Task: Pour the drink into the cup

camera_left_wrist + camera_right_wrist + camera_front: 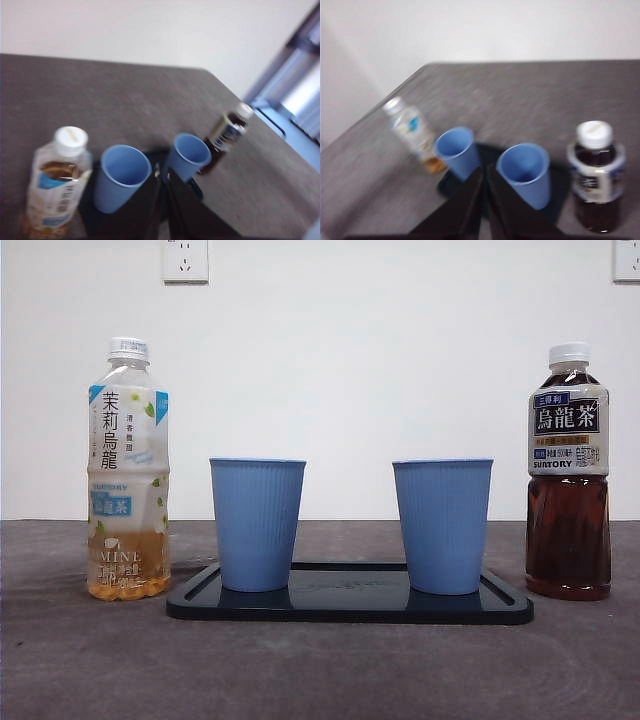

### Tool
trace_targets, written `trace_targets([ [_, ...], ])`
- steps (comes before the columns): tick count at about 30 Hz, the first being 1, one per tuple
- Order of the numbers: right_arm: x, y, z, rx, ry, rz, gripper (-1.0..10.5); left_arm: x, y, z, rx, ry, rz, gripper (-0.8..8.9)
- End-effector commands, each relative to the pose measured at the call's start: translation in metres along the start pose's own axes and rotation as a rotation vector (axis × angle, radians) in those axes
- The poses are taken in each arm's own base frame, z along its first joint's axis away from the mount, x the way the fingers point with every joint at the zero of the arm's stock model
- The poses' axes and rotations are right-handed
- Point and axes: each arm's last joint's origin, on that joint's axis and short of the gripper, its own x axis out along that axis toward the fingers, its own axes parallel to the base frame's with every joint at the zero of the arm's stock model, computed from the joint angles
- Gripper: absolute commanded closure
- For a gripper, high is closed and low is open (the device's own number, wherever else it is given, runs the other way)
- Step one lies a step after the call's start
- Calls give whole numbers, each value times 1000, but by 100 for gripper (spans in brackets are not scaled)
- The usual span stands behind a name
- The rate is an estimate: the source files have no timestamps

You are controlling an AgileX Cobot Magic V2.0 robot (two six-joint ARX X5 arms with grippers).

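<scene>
Two blue cups (258, 525) (441, 525) wait on a black tray (350, 606); right gripper (483, 172), jaws nearly together and empty, should open wide for the capped Suntory oolong bottle (568, 475).

Pale jasmine tea bottle (128, 472), white-capped with a white-and-light-blue label, upright on the grey table (320, 670), beside the left claw's side. Two wall sockets (185, 260) on the white wall behind.
</scene>
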Motion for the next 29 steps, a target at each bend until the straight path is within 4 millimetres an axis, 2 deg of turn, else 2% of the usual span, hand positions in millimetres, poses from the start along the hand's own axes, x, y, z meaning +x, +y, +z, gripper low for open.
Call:
trace_targets([
  [1, -2, 6, 4, -109, 13, 45, 935, -1, -6, 4, 65, 1, -45, 794],
  [9, -3, 8, 1, -132, 35, 55, 933, -7, -12, 3, 83, -11, -70, 777],
  [10, -3, 8, 1, -128, 37, 49, 919, -8, -13, 3, 84, -14, -70, 750],
  [12, -3, 7, 1, -123, 39, 24, 820, -9, -14, 3, 86, -18, -71, 649],
  [16, -3, 6, 1, -114, 38, 0, 577, -10, -14, 3, 88, -21, -72, 388],
  [19, -3, 6, 1, -104, 38, 0, 464, -10, -14, 3, 89, -24, -72, 303],
  [26, -3, 6, 1, -63, 38, -2, 340, -10, -14, 3, 92, -28, -74, 304],
  [29, -3, 6, 1, -63, 37, -5, 328, -10, -15, 3, 91, -26, -76, 306],
])
